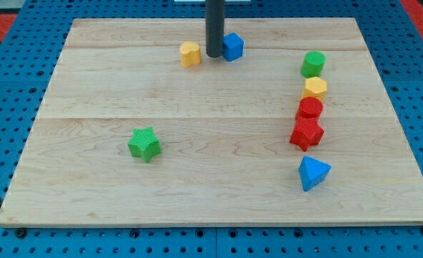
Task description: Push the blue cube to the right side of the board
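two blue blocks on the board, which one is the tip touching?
The blue cube near the view's top; my tip sits against its left side. The blue pyramid-like block lies far off, lower right.

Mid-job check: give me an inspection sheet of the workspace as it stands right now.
Surface: wooden board, flat.
Job's things: blue cube near the view's top, centre.
End effector: my tip touches the blue cube's left side.
Clutter: yellow block left of my tip; green star; at the right, a column of green cylinder, yellow block, red cylinder, red star, blue pyramid.
Cables: nothing seen.
Surroundings: blue pegboard.
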Controlling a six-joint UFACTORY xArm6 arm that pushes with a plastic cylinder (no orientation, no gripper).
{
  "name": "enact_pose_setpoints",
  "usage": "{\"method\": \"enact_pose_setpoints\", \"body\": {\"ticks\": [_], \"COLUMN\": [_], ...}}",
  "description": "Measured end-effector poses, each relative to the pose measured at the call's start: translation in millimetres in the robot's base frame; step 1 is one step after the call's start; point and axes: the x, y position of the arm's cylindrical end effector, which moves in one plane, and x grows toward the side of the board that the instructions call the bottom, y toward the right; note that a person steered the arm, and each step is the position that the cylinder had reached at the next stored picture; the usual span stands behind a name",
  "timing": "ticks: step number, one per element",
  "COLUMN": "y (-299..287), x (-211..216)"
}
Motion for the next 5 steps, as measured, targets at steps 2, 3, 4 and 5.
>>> {"method": "enact_pose_setpoints", "body": {"ticks": [2, 3, 4, 5], "y": [39.7, 76.7, 110.8, 123.1], "x": [-17.6, -20.4, -20.4, -13.7]}}
